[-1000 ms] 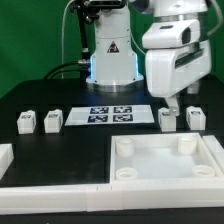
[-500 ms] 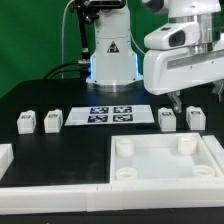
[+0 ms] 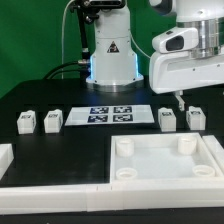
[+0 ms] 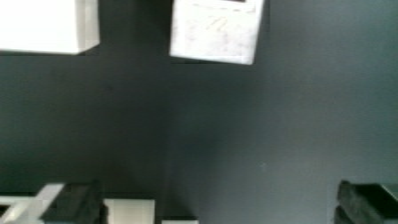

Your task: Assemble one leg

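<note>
Four white legs with tags stand on the black table: two at the exterior view's left (image 3: 26, 122) (image 3: 52, 120) and two at its right (image 3: 167, 118) (image 3: 196, 116). My gripper (image 3: 185, 98) hangs open and empty near the two right legs, touching neither. In the wrist view two legs (image 4: 45, 25) (image 4: 219, 30) lie on the dark table ahead of the gripper (image 4: 222, 205), and its dark fingertips (image 4: 71, 200) stand wide apart with nothing between them.
The large white tray-like part (image 3: 128, 172) with round corner sockets lies in front of the legs. The marker board (image 3: 110, 114) lies at the middle, before the robot base (image 3: 110, 55). A white piece (image 3: 5, 158) sits at the front left. A white edge (image 4: 134, 212) shows beside one fingertip.
The gripper has sunk slightly and moved toward the exterior view's right, staying open. The legs and the tray-like part have not moved.
</note>
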Robot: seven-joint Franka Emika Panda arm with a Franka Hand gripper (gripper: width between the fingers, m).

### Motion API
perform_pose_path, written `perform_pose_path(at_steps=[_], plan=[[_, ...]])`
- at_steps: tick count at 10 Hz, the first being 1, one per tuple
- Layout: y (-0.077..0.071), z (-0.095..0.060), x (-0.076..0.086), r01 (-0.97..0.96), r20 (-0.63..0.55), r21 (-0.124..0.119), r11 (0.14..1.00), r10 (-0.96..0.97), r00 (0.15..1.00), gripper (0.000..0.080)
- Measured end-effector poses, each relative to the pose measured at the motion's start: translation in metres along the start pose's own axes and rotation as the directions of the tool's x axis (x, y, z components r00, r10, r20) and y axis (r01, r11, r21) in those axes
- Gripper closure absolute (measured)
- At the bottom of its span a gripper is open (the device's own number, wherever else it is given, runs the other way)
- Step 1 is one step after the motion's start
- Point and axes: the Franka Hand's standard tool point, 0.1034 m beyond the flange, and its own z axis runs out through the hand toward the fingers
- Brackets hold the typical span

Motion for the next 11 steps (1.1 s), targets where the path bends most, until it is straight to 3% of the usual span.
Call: perform_pose_path(at_steps=[2,3,4,5,7,9,11], plan=[[0.001,0.001,-0.006,-0.004,0.088,-0.013,1.0,0.005,0.996,0.015],[-0.001,0.002,-0.016,-0.027,0.248,-0.028,0.999,0.034,0.968,0.015],[-0.004,0.005,-0.012,-0.042,0.323,-0.029,0.999,0.049,0.945,0.015],[-0.002,0.004,-0.019,-0.047,0.447,-0.044,0.998,0.061,0.892,0.015],[0.003,0.007,-0.014,-0.055,0.58,-0.05,0.997,0.074,0.811,0.015],[0.006,0.008,-0.015,-0.05,0.712,-0.055,0.997,0.074,0.699,0.015],[0.006,0.012,-0.01,-0.05,0.729,-0.053,0.997,0.073,0.681,0.015]])
